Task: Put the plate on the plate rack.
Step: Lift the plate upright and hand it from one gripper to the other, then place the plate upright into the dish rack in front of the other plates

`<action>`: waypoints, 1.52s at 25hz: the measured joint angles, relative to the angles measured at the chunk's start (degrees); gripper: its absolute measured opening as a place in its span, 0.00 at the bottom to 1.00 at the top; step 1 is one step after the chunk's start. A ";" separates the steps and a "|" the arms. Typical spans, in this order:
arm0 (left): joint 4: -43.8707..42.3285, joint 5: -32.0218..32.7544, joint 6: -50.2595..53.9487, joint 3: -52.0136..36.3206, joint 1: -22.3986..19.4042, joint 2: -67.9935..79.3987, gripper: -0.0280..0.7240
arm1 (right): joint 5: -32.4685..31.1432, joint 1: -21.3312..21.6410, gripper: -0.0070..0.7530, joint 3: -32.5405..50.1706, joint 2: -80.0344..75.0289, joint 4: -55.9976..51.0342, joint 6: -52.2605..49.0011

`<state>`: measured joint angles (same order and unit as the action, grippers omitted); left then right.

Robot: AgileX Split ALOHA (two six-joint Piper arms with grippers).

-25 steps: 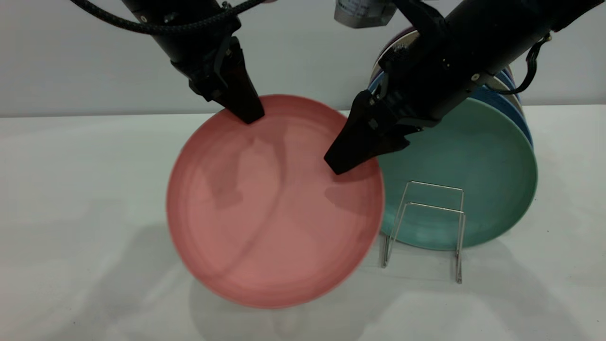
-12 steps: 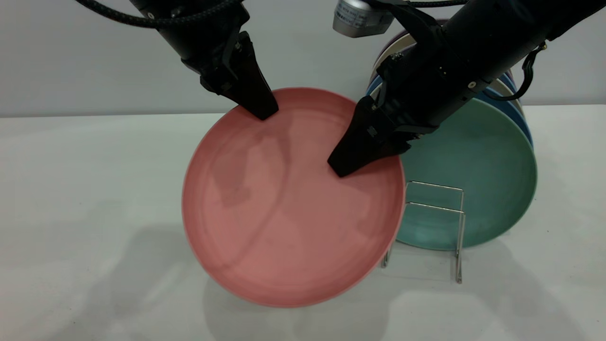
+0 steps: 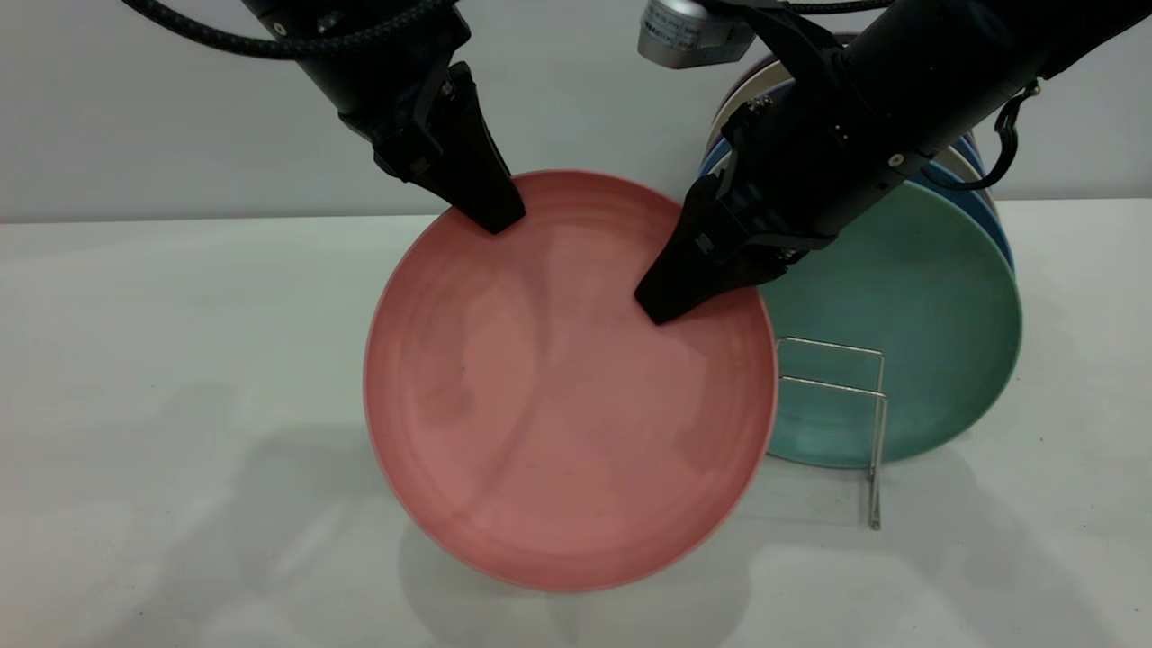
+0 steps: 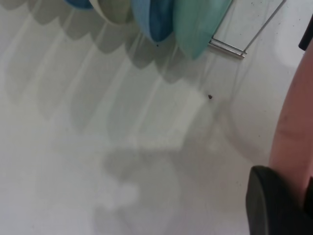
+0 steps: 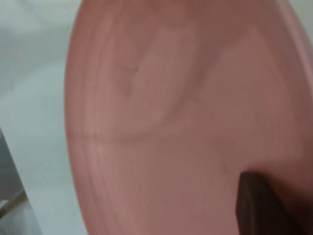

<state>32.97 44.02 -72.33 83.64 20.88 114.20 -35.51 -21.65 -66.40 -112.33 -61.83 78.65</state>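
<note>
You see the plate (image 3: 567,396) tilted upright above the table (image 3: 162,360), overlapping the plate rack (image 3: 832,405) and teal plate (image 3: 909,333). The left gripper (image 3: 495,211) and right gripper (image 3: 661,306) each clamp its upper rim.

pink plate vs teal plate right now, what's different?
Colour: the round salmon-pink plastic plate against the round teal-green plate.
Support: the pink one is gripped at its upper rim by the left gripper and the right gripper; the teal one stands on edge in the thin silver wire rack, with no gripper on it.
Position: the pink plate is outside the rack, overlapping the teal plate's left side.
Shared: same round shape, similar size.
</note>
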 joint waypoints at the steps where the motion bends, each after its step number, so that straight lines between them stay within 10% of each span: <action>1: -0.25 0.27 0.00 0.00 0.00 0.00 0.07 | 0.00 0.00 0.15 0.00 0.00 0.12 -0.14; 7: -3.56 4.35 1.67 0.00 0.13 -0.04 0.17 | -1.28 -0.10 0.13 0.00 -0.05 1.13 -0.22; 19: -16.82 9.95 18.47 0.00 0.46 -0.12 0.73 | -3.83 -0.14 0.13 0.00 1.32 4.36 -1.12; 38: -31.53 11.00 37.31 0.00 -5.43 -0.17 0.76 | -9.34 -0.09 0.12 0.00 13.22 22.67 -14.63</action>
<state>1.43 55.02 -35.02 83.64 15.46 114.03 -44.85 -21.74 -66.40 -99.11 -39.17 64.02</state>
